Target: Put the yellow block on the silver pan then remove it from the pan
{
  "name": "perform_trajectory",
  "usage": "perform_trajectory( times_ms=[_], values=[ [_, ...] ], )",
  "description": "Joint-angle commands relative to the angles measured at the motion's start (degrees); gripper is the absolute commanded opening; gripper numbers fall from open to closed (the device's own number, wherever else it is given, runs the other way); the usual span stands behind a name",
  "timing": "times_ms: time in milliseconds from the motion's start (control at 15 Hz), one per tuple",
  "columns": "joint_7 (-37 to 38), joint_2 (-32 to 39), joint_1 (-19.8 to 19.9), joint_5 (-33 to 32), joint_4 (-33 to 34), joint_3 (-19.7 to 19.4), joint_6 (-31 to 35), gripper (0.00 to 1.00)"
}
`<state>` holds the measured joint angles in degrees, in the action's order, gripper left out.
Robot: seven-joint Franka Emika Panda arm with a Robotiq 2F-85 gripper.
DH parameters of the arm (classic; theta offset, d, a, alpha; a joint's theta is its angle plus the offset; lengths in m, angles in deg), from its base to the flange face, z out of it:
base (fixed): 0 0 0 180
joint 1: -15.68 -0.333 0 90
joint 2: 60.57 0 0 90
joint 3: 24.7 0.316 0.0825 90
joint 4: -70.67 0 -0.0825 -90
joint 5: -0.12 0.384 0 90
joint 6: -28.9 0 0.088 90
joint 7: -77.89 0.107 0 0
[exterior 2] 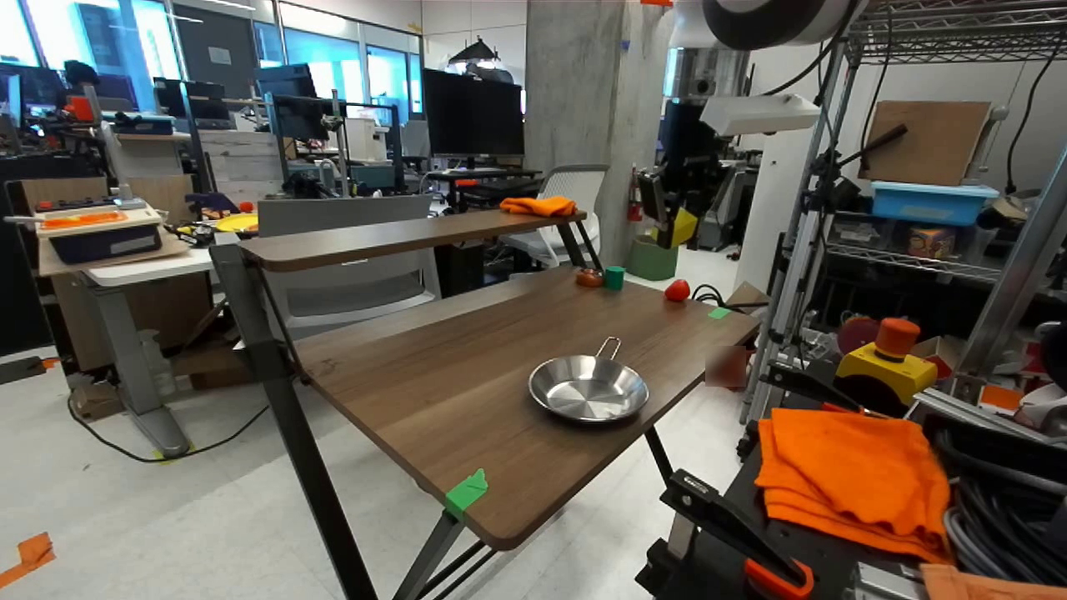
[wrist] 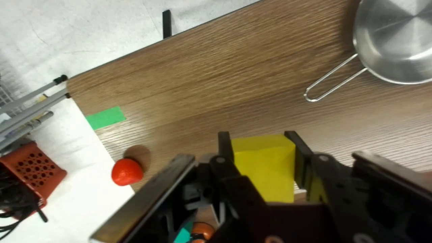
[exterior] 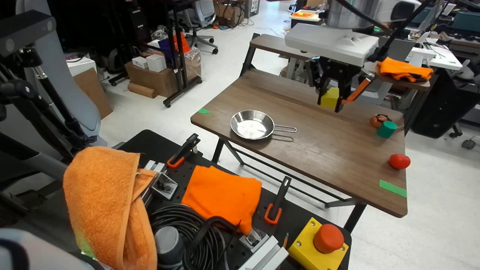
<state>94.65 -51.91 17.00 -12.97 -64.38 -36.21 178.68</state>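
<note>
My gripper (exterior: pixel 330 104) is shut on the yellow block (exterior: pixel 330 96) and holds it in the air above the back right part of the table in an exterior view. The block also shows in an exterior view (exterior 2: pixel 685 225) at the far end of the table. In the wrist view the block (wrist: pixel 265 165) sits between both finger pads of the gripper (wrist: pixel 258 135). The silver pan (exterior: pixel 252 125) rests on the wooden table near its front left, with nothing in it, its wire handle pointing toward the gripper side. It shows in an exterior view (exterior 2: pixel 589 389) and partly in the wrist view (wrist: pixel 400 44).
A red round object (exterior: pixel 399 161), a green cylinder (exterior: pixel 387 129) and an orange-brown object (exterior: pixel 378 120) stand near the table's right end. A raised shelf (exterior 2: pixel 392 237) runs along the table's back. A black cart with a yellow red-button box (exterior: pixel 300 249) stands in front.
</note>
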Motion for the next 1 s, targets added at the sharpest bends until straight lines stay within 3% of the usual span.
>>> perform_trajectory(
  times_ms=[0,133,267,467,667,933],
  values=[
    [15.47,-0.92,-0.33,-13.22,-0.39,-4.14,0.11,0.17],
    [21.79,-0.83,-0.37,-18.22,0.01,-4.98,-1.3,0.17],
    [21.75,-0.95,0.79,-16.73,-0.16,-4.35,-1.55,0.17],
    [17.3,-1.05,2.34,-11.74,-0.7,-3.4,-0.21,0.17],
    [8.28,-0.46,4.45,-1.57,-1.03,-1.85,1.03,0.17],
    [0.6,0.64,5.46,6.73,0.94,-1.07,-5.01,0.17]
  ],
)
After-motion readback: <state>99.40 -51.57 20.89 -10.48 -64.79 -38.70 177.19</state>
